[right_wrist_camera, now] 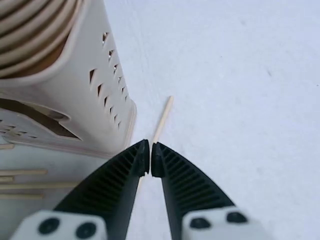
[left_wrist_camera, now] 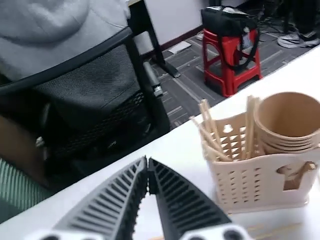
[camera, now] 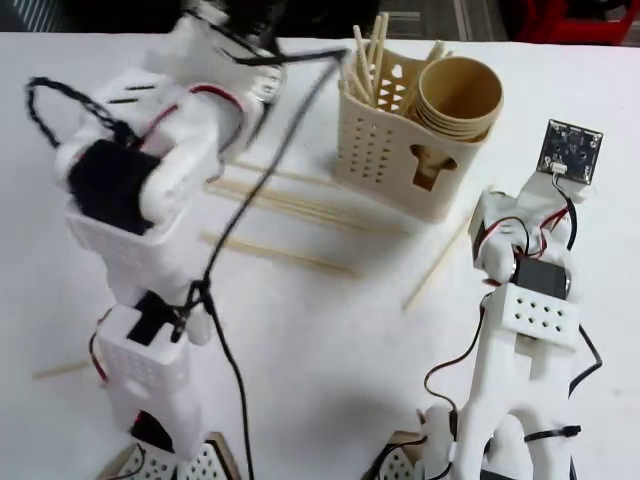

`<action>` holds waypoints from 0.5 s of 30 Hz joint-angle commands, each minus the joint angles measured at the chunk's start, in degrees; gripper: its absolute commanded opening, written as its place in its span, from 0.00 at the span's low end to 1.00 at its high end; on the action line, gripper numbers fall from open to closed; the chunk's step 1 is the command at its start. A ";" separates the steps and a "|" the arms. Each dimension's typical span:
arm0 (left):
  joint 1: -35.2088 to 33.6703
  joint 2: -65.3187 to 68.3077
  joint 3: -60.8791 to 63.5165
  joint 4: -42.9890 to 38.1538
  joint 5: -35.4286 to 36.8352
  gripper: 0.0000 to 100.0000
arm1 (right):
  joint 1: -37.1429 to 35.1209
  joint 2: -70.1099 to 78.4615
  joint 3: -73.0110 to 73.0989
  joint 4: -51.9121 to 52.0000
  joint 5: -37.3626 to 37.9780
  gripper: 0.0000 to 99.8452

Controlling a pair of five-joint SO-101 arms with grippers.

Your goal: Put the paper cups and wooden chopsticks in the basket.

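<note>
The counter [camera: 330, 380] is white and plain. Behind its far edge the room has a dark tiled floor [left_wrist_camera: 190, 95], a black mesh chair [left_wrist_camera: 90, 85] and a red stool [left_wrist_camera: 230, 55] with a black bag [left_wrist_camera: 225, 22] on it.

The basket [camera: 385, 160] stands upright on the far part of the counter, between the two arms. Inside it, on the side of the right arm, is one stack of cups [camera: 460, 95]; I can count at least four rims. In the other part of the basket some chopsticks [camera: 370, 55] stand up; they cross each other, so the exact number is hard to tell.

At least five chopsticks lie loose on the counter. Most are in front of the basket, and part of them is hidden under the left arm [camera: 150, 190]. One chopstick [camera: 438, 258] lies slanted near the right arm. One more is near the left edge [camera: 60, 368].

The left claw [left_wrist_camera: 148, 167] is raised above the counter, with its tips together and nothing between them. The right claw [right_wrist_camera: 150, 152] is low beside the corner of the basket, also with its tips together. The slanted chopstick goes under these tips, and I cannot tell if they touch it.
</note>
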 commanded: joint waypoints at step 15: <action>-8.75 -41.36 47.03 -0.88 0.44 0.02 | -3.12 -1.89 -0.53 -0.57 2.81 0.02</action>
